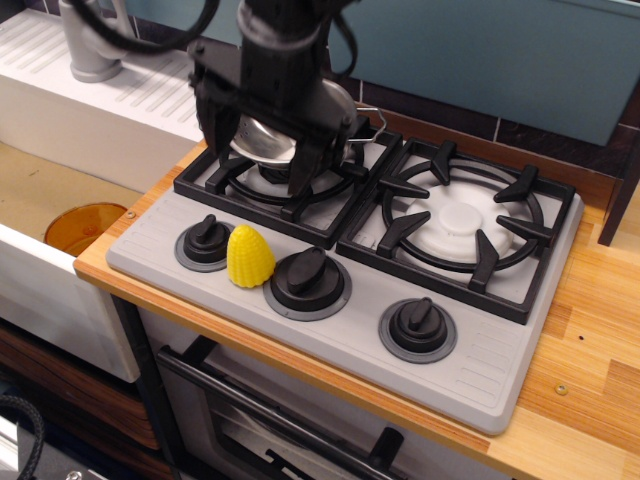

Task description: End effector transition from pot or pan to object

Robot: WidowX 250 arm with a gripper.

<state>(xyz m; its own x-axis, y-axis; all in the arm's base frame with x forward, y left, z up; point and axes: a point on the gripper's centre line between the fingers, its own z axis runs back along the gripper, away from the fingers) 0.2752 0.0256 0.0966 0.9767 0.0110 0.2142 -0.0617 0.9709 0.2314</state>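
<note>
My black gripper (pixel 261 168) hangs over the front of the left burner with its two dark fingers spread open and nothing between them. The steel colander bowl (pixel 343 108) sits on that burner behind the gripper, mostly hidden by the wrist; part of its rim and a wire handle show. The yellow toy corn (pixel 249 256) stands upright on the grey stove panel between the left and middle knobs, below and slightly left of the gripper, well apart from it.
Three black knobs line the panel: left (pixel 206 240), middle (pixel 307 280), right (pixel 418 326). The right burner grate (pixel 460 225) is bare. A sink with an orange bowl (pixel 84 225) and a grey faucet (pixel 92 40) lie left. The wooden counter (pixel 590 340) runs right.
</note>
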